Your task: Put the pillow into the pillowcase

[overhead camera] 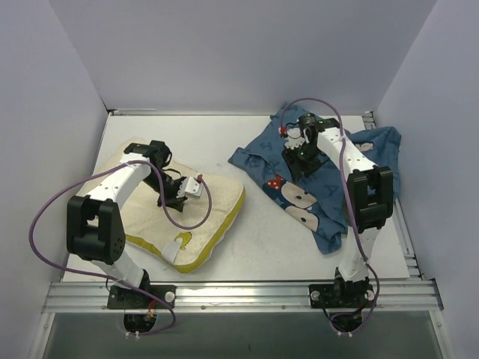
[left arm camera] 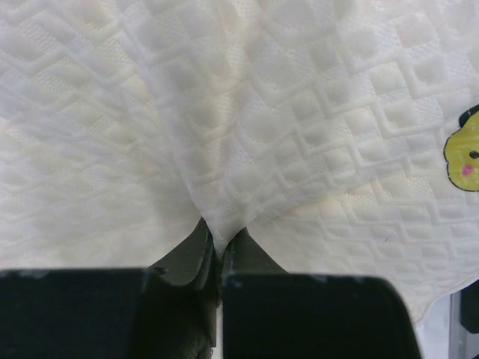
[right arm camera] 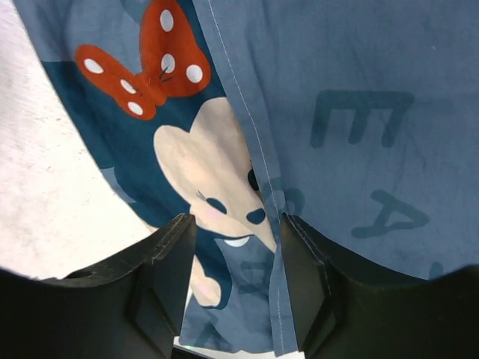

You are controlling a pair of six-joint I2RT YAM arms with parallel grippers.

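Top external view: the pillow (overhead camera: 217,206) lies flat in the left half of the frame, cream and quilted, with yellow piping (overhead camera: 228,224) along its lower right edge. Near its bottom corner sit a yellow mark (overhead camera: 182,239) and a small white tag (overhead camera: 172,254). The left gripper (overhead camera: 176,200) is down on the middle of the pillow.

In the left wrist view, the jaws are closed tight on a raised fold of the pillow (left arm camera: 299,149). The cloth is drawn into a point where the left gripper (left arm camera: 218,243) pinches it, and the yellow mark (left arm camera: 462,153) shows at the right edge of the frame.

The pillowcase (overhead camera: 258,161) lies crumpled in the right half of the overhead frame, well apart from the pillow, with bare table (overhead camera: 254,247) between them. The right gripper (overhead camera: 293,167) hovers above its upper middle.

In the right wrist view, the two fingers (right arm camera: 168,254) stand apart at a middling width. The pillowcase (right arm camera: 359,90) lies beneath the gap of the right gripper (right arm camera: 236,224). A stitched edge passes close to the right-hand finger, and neither finger presses the cloth. A mouse face (right arm camera: 217,187) lies beneath the fingers, with its red bow (right arm camera: 150,63) at the upper left.

A purple cable (overhead camera: 45,217) loops off the left arm at the frame's left side.
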